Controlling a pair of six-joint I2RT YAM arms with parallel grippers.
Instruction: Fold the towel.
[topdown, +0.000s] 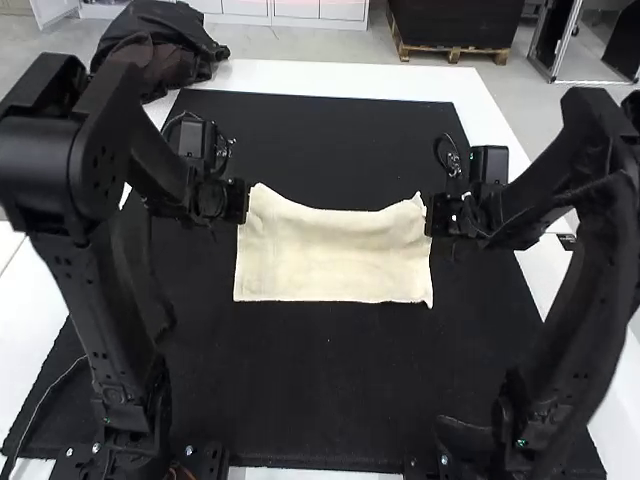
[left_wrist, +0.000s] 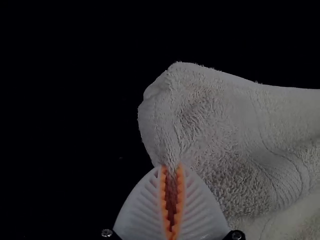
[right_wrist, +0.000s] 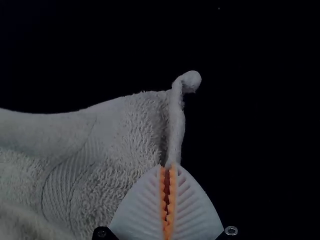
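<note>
Visibly fuzzy, roughly rectangular towel (topdown: 332, 256)

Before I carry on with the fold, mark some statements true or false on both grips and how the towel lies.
1. The left gripper grips the towel near a far corner. True.
2. The right gripper is empty. False: its fingers pinch the towel near the other far corner.
3. The towel's far edge dips between the grippers. True.
4. The towel is bunched in a ball. False: it is spread out over the black mat.
</note>
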